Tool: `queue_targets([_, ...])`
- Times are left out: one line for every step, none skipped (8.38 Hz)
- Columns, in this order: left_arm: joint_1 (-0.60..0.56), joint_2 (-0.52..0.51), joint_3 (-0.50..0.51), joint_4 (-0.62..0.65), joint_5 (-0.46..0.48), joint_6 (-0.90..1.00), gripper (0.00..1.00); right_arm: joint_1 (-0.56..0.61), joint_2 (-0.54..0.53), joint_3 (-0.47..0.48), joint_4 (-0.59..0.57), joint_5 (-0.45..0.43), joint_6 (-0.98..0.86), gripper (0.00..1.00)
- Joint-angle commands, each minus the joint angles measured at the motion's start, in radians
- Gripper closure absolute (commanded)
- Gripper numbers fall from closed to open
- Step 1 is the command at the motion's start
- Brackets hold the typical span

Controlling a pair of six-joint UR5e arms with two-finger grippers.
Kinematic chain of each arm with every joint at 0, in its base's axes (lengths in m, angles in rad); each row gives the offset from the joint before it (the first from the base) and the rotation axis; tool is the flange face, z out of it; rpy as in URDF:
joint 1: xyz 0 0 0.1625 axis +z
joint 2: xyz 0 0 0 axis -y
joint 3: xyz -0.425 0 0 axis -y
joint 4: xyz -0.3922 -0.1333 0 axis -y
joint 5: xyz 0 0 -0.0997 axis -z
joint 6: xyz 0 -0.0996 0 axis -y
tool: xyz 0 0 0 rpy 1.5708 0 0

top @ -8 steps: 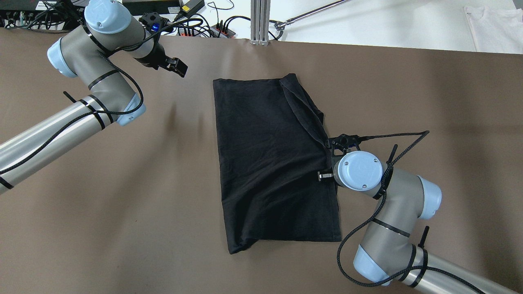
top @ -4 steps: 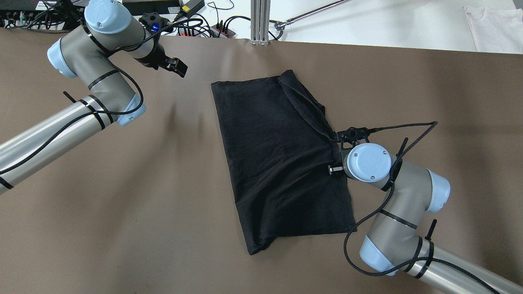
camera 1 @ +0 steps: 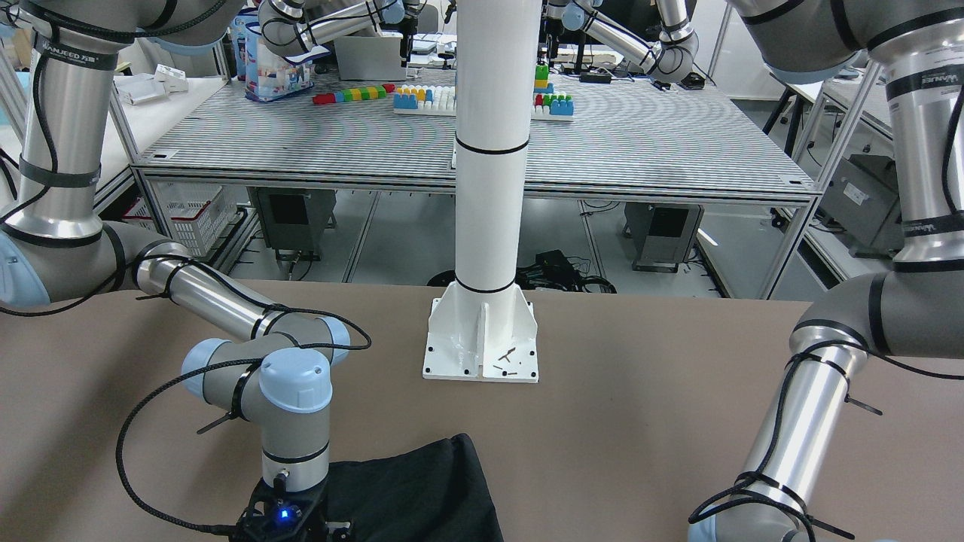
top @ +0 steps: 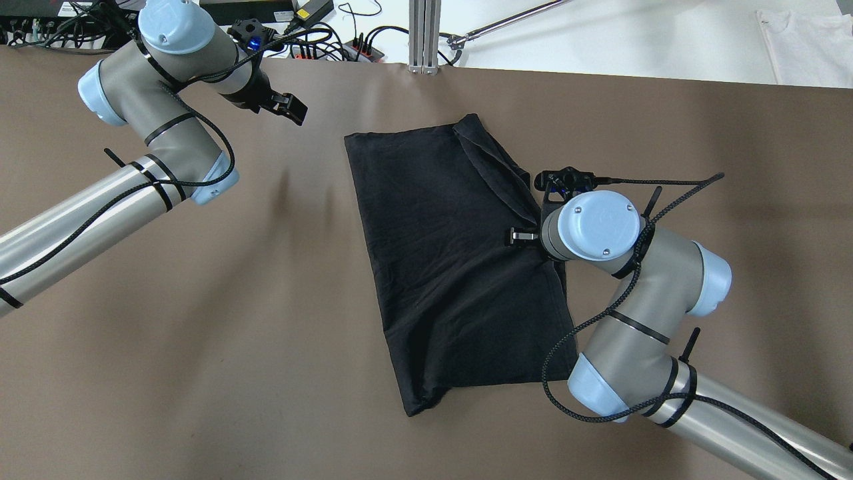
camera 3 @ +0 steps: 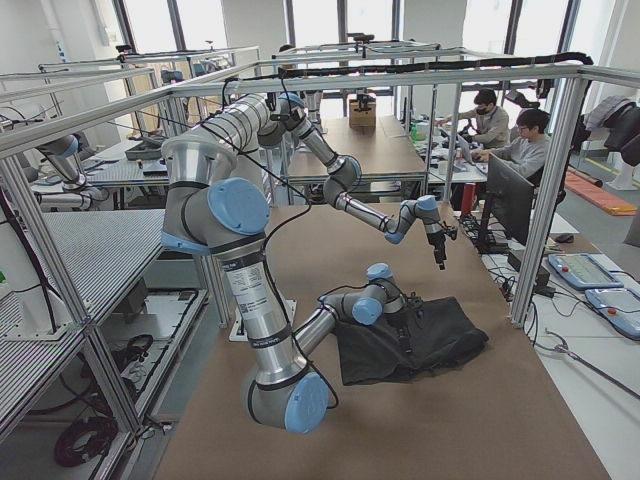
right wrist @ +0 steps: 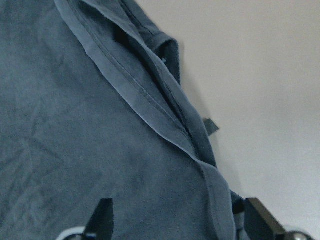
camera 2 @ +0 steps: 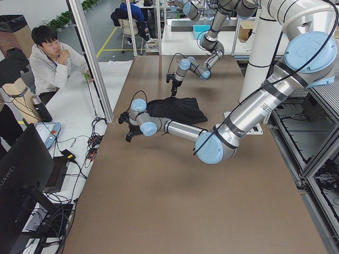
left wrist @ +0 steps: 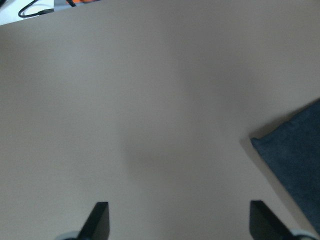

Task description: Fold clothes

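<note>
Black cloth [top: 453,267] lies flat in the middle of the brown worktop [top: 200,300], turned a bit crooked. It is one plain dark piece with no picture on it. At the far end of its right side, a folded strip [top: 496,173] with a sewn edge lies on top of the rest. The near left corner is bunched up a little. In the front view the cloth is near the white pillar [camera 1: 489,150] but does not touch the pillar's flat base.

The right claw [right wrist: 178,222] points down over the right edge of the cloth, just beside the near end of the folded strip. Its two fingers [right wrist: 102,220] stand wide apart. One finger is over the cloth and the other is right at the cloth's edge. The claw is not pinching anything. The tips may be touching the cloth, but the round wrist hides them from above, so I cannot be sure.

The left claw [top: 290,110] hangs over bare worktop at the far left, well apart from the cloth. Its fingers are wide apart too, and nothing is between them. Its own camera shows mostly brown worktop, with just one corner of the cloth at the right side.

Black cables [top: 333,37] lie past the far edge of the worktop.
</note>
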Motion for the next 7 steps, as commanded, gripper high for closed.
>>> queue_targets([-0.002,0.001,-0.002,0.0,0.0,-0.001,0.0,0.031,0.23,-0.277,-0.006,-0.002,-0.081,0.07])
queue_targets([-0.002,0.003,-0.002,0.0,0.0,-0.001,0.0,0.047,0.285,-0.36,-0.006,-0.004,-0.145,0.07])
queue_targets([-0.002,0.012,-0.004,-0.001,-0.002,0.001,0.0,0.069,0.319,-0.429,-0.003,-0.005,-0.214,0.07])
queue_targets([-0.002,0.017,-0.004,-0.001,-0.002,0.001,0.0,0.087,0.364,-0.498,0.003,-0.005,-0.273,0.07])
queue_targets([-0.002,0.017,-0.004,-0.001,-0.002,0.001,0.0,0.092,0.396,-0.569,0.029,-0.008,-0.299,0.08])
queue_targets([-0.002,0.017,-0.004,-0.001,-0.002,0.001,0.0,0.095,0.398,-0.633,0.111,-0.022,-0.33,0.12])
queue_targets([-0.002,0.018,-0.005,-0.001,-0.002,0.001,0.0,0.106,0.398,-0.655,0.125,-0.037,-0.36,0.37])
